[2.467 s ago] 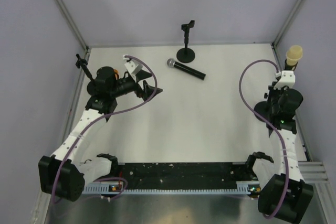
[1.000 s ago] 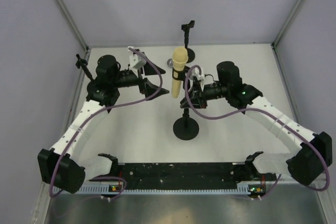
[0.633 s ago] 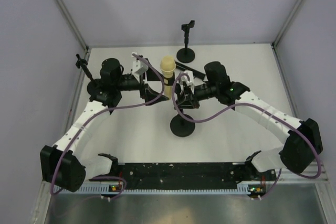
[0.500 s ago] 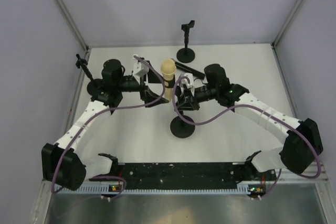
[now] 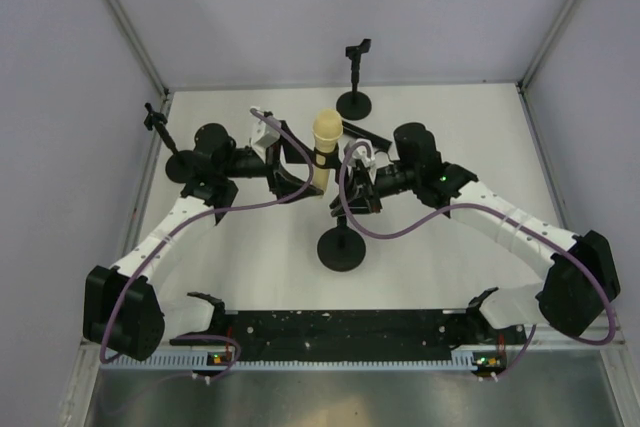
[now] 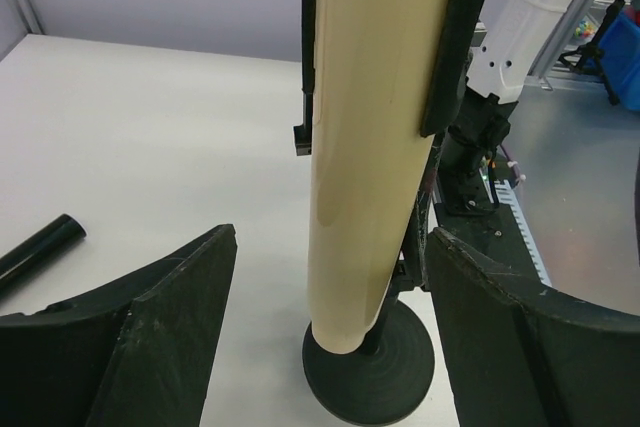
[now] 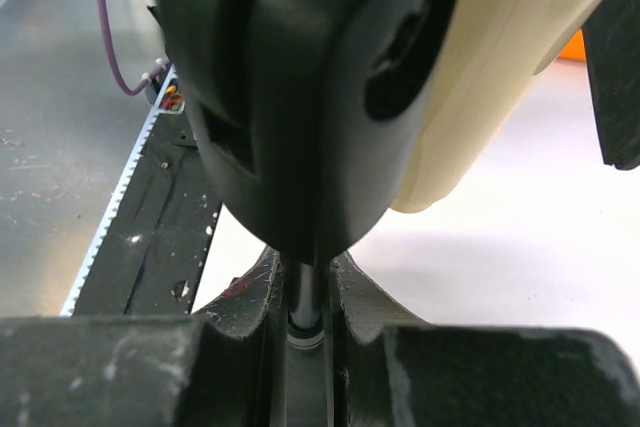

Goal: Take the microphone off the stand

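Left pincer (image 6: 330,247), jaws apart, straddles microphone (image 6: 372,127); I grip nothing yet. Microphone near upright in stand (image 5: 341,247), midway between bench (image 5: 450,137) side edges, long axis vertical. My right pincer (image 5: 352,192) clamps stand pole below.

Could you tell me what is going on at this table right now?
The right gripper is shut on the pole of the stand, steadying it near the middle of the table. The cream microphone sits upright in the stand's clip. The left gripper is open, one finger on each side of the microphone body, not yet touching it. A black microphone lies on the table, and an empty stand is at the far edge.
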